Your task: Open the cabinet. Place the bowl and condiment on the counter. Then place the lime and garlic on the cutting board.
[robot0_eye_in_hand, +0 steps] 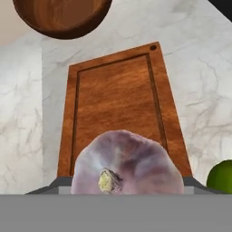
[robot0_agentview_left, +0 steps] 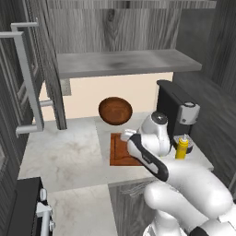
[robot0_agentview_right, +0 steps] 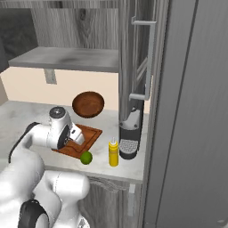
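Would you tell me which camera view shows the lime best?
The right base view: the lime lies whole on the counter beside the cutting board. The hand view catches just its edge; in the left base view the arm hides it.

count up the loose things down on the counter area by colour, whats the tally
brown wood: 2, the bowl and the cutting board
green: 1, the lime
yellow: 1, the condiment bottle
pale pinkish-white: 1, the garlic, held over the board by the gripper
black: 1, the coffee machine
total: 6
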